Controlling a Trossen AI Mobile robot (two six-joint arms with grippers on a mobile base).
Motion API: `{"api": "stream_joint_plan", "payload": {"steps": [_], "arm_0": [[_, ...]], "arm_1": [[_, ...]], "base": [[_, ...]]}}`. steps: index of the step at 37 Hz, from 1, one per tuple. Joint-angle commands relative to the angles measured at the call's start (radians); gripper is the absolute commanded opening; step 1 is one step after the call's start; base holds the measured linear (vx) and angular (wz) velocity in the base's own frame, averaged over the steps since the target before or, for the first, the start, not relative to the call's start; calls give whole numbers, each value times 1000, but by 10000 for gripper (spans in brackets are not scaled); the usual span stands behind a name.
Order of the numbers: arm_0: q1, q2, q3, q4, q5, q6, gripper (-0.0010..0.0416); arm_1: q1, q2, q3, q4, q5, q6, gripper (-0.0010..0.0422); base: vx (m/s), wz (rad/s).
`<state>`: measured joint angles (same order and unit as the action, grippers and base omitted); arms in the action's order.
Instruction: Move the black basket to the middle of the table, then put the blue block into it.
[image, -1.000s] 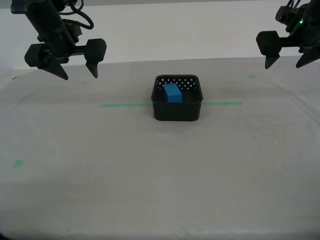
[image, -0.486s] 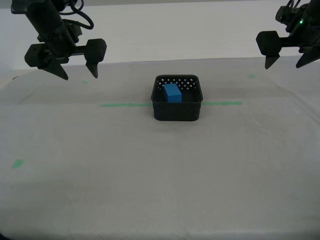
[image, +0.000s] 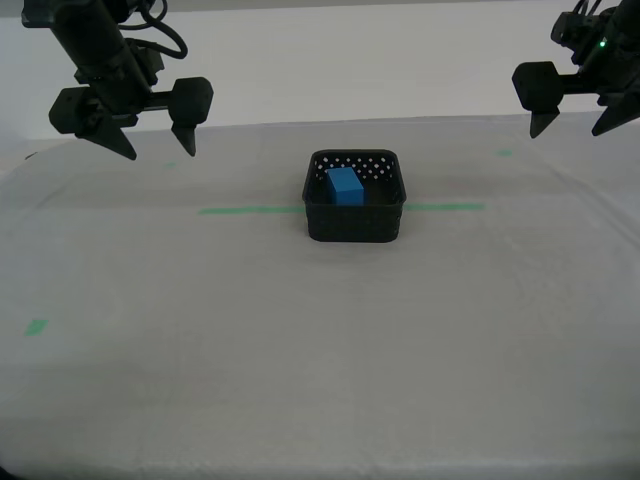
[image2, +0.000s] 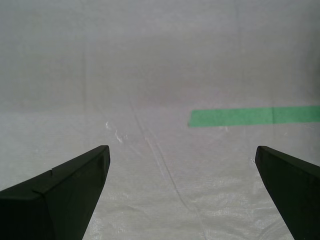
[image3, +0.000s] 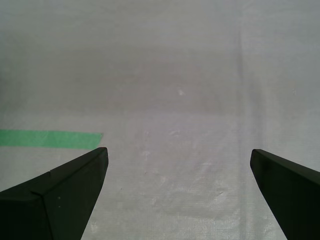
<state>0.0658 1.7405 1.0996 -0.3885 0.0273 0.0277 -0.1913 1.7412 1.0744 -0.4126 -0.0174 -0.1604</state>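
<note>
**Block in the basket, both claws wide and clear**

The first claw (image3: 177, 151) is spread wide with nothing between its fingers, only cloth and an end of green tape (image3: 50, 138) below. The second claw (image2: 181, 148) is the same. In the exterior view one claw hangs high at each side, well apart from the black basket (image: 355, 222), which sits mid-table (image: 300, 350) on the tape line. The walls of the basket are dotted with holes. The blue block (image: 344, 186), bright and plain, lies inside.
</note>
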Motion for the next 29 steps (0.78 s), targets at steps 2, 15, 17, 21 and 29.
{"api": "stream_joint_plan", "payload": {"steps": [2,15,17,21,29], "arm_0": [[0,-1,1,0,-1,-1,398],[0,-1,1,1,-1,-1,398],[0,-1,1,1,-1,-1,399],[0,-1,1,1,-1,-1,399],[0,-1,1,1,-1,-1,399]], "arm_1": [[0,0,0,0,-1,3,400],[1,0,0,0,-1,3,400],[1,0,0,0,-1,3,400],[1,0,0,0,-1,3,400],[1,0,0,0,-1,3,400]], "base": [[0,0],[0,0],[0,0],[0,0],[0,0]]}}
